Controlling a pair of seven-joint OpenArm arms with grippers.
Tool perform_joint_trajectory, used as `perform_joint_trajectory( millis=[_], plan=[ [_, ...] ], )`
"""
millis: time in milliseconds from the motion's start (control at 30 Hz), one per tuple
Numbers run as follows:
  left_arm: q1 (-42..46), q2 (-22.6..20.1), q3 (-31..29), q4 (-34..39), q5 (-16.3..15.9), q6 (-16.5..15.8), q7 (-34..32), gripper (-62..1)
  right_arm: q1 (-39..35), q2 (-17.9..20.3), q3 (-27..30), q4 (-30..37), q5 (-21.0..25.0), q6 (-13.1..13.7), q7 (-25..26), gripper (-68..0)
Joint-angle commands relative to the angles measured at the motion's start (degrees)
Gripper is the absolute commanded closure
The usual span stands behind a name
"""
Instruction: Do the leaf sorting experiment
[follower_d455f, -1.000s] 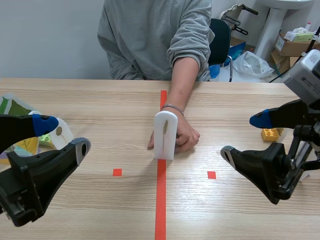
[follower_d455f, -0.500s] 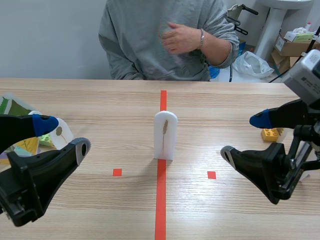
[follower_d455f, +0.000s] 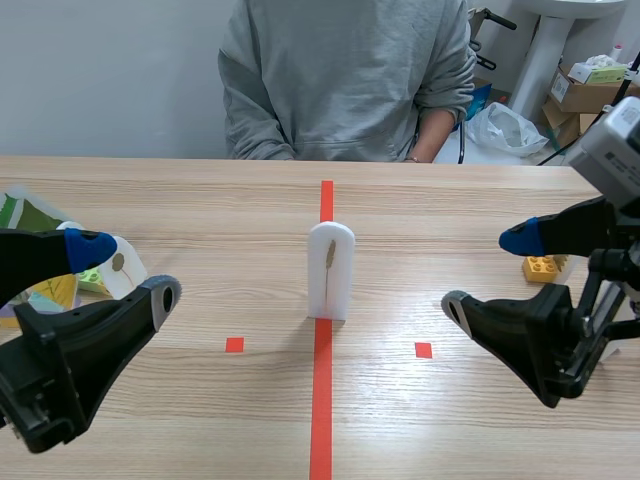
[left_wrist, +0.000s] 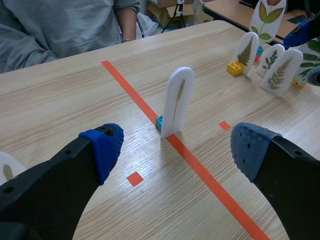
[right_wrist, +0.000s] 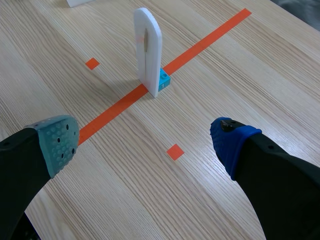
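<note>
Scene view — leaf card (follower_d455f: 331, 270) stands unsorted on centre tape (follower_d455f: 321, 400), nothing grasped yet — left gripper (follower_d455f: 130, 270) and right gripper (follower_d455f: 488, 272) both gape empty.

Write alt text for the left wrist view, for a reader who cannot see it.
A white card bearing a slim leaf stands upright against a blue block on the orange tape line, ahead of the open left hand. More leaf cards stand farther off; a person in grey sits opposite.
</note>
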Motion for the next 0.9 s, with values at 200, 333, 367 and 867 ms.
perform_joint_trajectory(
  millis=[200, 333, 367, 867],
  plan=[
    [-0.2, 0.2, 0.3, 0.6, -0.3, -0.1, -0.7, -46.7, 0.3, 0.9, 1.0, 0.9, 1.0, 0.4, 0.9, -53.3],
    [-0.3, 0.1, 0.3, 0.5, -0.3, -0.1, -0.7, -46.7, 0.3, 0.9, 1.0, 0.9, 1.0, 0.4, 0.8, -53.3],
    [-0.5, -0.1, 0.3, 0.4, -0.3, -0.1, -0.6, -46.7, 0.3, 0.9, 1.0, 0.9, 1.0, 0.4, 0.6, -53.3],
    [-10.3, -3.6, 4.3, -7.8, -0.3, -0.5, 0.3, -46.7, -3.3, 0.9, 3.4, -1.7, 2.7, 0.4, 2.4, -53.3]
  ],
)
